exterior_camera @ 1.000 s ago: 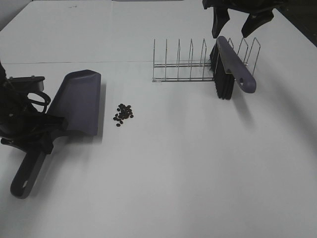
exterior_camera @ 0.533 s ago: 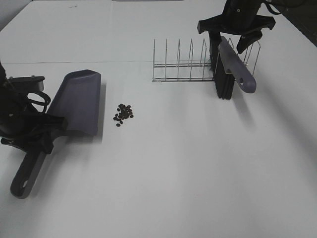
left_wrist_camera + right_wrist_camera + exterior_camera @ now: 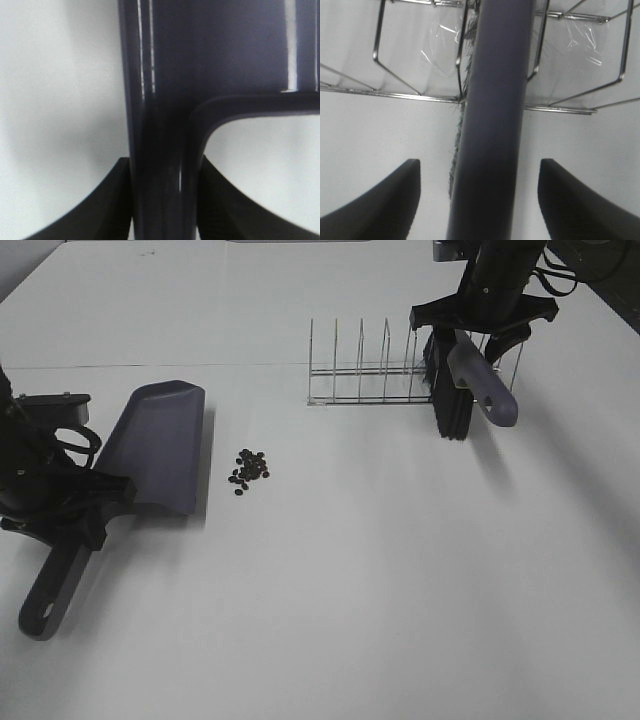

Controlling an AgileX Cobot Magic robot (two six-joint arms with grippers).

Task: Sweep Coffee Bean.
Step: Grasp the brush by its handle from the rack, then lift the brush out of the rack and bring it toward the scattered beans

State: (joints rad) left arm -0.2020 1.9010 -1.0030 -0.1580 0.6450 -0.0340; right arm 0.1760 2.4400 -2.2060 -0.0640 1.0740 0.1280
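Right pincer (image 3: 472, 338) is spread wide, one jaw on each side of the grey-purple plastic hand brush with black bristles (image 3: 485, 388). In the wrist view there's clear daylight between both jaws and the handle, so we'd say nothing is gripped yet. The brush leans in the thin chrome wire rack (image 3: 360, 398) up by the far edge, toward the far right corner of the white worktop (image 3: 400, 590).

Left pincer (image 3: 88, 508) is clamped on the handle of the grey-purple plastic dustpan (image 3: 155, 445) by the left edge, with the pan lying flat. The small dark coffee beans (image 3: 248, 468) sit in a loose cluster just beside the pan's long right side, toward the middle of the worktop, not touching it.

So we reckon we're at the grab-the-brush step and no sweeping has started. Next we need to close squarely on that handle, then lift it up and out without snagging the bristles on the rack wires. After that it's a long carry to the beans, landing on their far side from the pan so the stroke pushes them toward it. The pan needs no turning, as its open lip already faces them.
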